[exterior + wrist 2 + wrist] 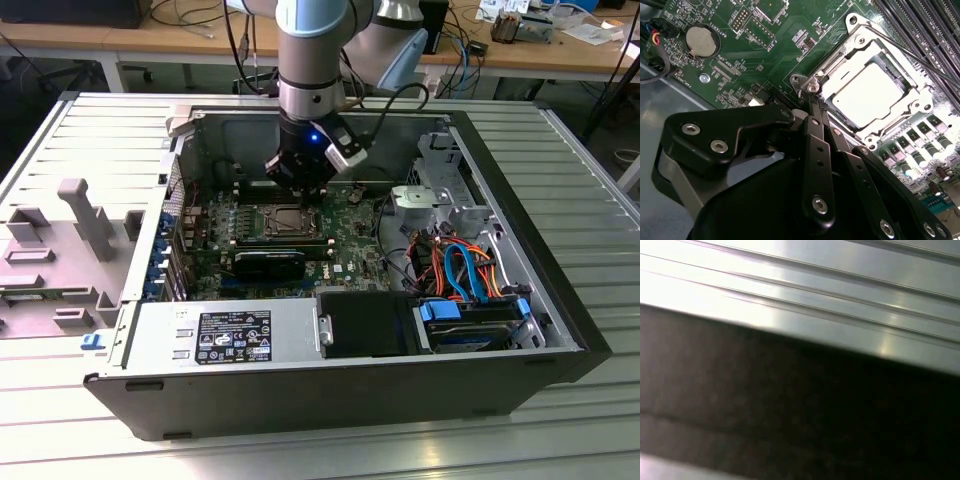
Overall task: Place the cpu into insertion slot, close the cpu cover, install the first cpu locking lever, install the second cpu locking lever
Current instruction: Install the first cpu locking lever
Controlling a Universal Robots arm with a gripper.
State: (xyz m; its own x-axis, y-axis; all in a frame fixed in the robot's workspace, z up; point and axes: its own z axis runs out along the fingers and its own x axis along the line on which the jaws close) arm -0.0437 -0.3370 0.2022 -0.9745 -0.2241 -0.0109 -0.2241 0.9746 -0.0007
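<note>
1. Over the insertion slot (258, 224), exterior view: the gripper (300, 188) hangs low inside the open computer case (300, 380), just above the slot's far edge. The slot sits on the green circuit board (350, 225).
2. Second wrist view: the cpu (871, 95) lies flat in the slot, its pale top showing through the window of the cpu cover (837, 65). The cover looks to be down over it (so placing and cover-closing read as done).
3. Same view: the gripper (816, 103) has its fingers drawn together to a narrow point, with nothing visible between them. The tips sit at one corner of the slot, right by a small hooked lever end (801, 80); I can't tell if they touch it.
4. Same view: a thin wire locking lever (910, 50) runs along the side of the slot away from the gripper. Whether it is latched, I can't tell.
5. First wrist view: a ribbed pale metal surface (800, 285) next to a dark band; I can't tell which part of the rig this is.
6. Judgement: the step in hand is a lever install (first or second unclear). The next move calls for the narrow tips to be seated squarely on the thin lever, then a push down and sideways under its catch. They must not skid onto the cover or the small board parts beside the slot.
</note>
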